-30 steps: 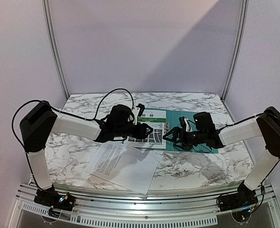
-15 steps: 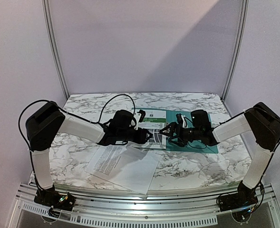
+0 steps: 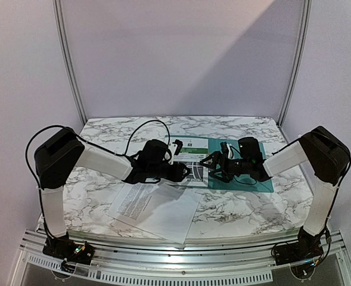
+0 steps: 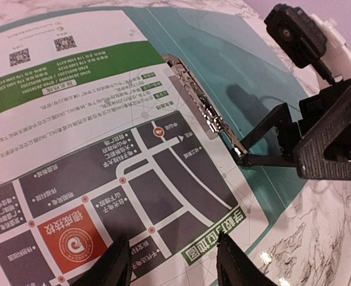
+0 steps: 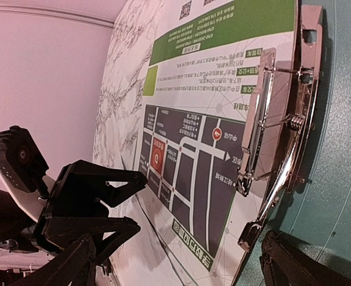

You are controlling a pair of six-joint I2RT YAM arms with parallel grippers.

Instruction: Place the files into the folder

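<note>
Left gripper is half-open over the map sheet, and we see nothing between its fingers. Right gripper is spread wide at the clip, gripping nothing. Map sheet lies on the open folder, its edge at the clip. Text sheet is on the table, outside the folder.

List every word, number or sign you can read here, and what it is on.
Map sheet: Chinese print, number strings and two QR codes, upside down, too blurred to quote.
White sheet: black text block, too small to read.
Folder: no lettering visible.
</note>
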